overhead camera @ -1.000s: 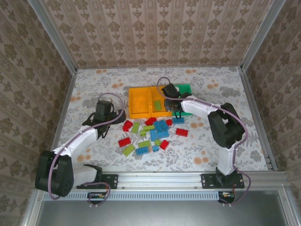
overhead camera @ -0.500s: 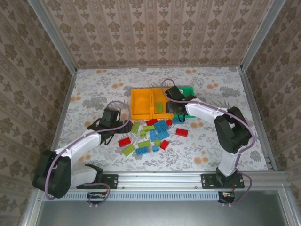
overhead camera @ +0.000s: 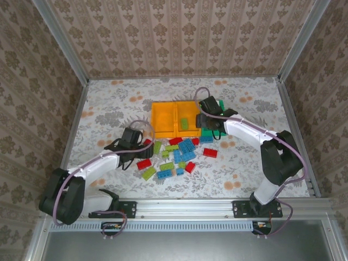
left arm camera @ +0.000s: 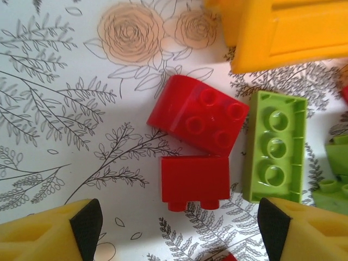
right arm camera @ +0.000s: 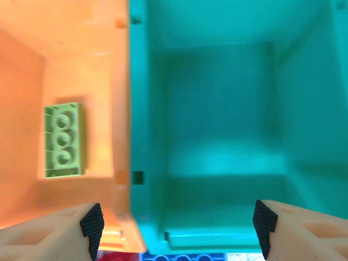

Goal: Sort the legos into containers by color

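Legos [overhead camera: 186,148]: studded red, blue, lime plastic bricks.
Heaped beside orange-yellow plastic bin [overhead camera: 163,117]; left gripper [left arm camera: 179,223], right gripper [right arm camera: 176,220] both released.

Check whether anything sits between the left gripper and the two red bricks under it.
Nothing visible does. The left gripper hangs open over the studded red brick and the red brick on its side, and both lie between its fingers. A lime green brick lies close beside the studded one and may crowd one finger's descent.
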Robot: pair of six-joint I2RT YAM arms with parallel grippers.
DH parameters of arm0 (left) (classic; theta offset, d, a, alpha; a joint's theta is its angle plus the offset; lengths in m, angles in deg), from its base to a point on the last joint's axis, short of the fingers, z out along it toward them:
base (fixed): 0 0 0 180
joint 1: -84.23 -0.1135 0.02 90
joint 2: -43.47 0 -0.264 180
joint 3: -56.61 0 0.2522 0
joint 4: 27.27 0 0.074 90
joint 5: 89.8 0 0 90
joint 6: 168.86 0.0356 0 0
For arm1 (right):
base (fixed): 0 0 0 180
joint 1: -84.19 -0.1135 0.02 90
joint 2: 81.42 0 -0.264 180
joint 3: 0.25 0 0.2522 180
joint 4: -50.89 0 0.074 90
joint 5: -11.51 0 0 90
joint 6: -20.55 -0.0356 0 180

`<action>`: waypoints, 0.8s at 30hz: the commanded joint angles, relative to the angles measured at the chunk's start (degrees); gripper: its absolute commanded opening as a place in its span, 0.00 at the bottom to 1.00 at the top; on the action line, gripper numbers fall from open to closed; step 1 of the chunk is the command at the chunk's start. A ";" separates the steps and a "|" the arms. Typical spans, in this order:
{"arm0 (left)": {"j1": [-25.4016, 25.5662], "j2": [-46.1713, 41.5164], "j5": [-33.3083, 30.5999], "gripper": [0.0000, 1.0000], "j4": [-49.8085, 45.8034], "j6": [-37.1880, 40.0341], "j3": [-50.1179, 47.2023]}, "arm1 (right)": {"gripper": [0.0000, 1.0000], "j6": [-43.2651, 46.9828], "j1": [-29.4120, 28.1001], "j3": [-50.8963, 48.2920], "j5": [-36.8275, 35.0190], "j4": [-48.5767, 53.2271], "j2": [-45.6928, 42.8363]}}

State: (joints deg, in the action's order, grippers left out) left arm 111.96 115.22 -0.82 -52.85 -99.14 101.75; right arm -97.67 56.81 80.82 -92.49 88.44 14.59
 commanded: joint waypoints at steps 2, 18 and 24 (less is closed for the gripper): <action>0.12 2.70 0.15 0.75 -1.94 1.31 3.35 | 0.76 1.46 1.37 -2.54 1.35 1.49 -3.59; -0.07 5.22 -1.01 0.67 -1.11 1.12 4.04 | 0.75 1.26 4.87 -8.82 1.87 0.60 -9.05; -0.20 6.59 -0.16 0.66 -0.86 1.46 5.01 | 0.75 1.32 5.40 -9.73 1.65 0.69 -9.70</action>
State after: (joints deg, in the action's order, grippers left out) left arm 111.96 120.99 -1.08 -53.28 -98.63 104.70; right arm -96.63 61.75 72.18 -91.35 88.82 6.81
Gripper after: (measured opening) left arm 0.665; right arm 0.754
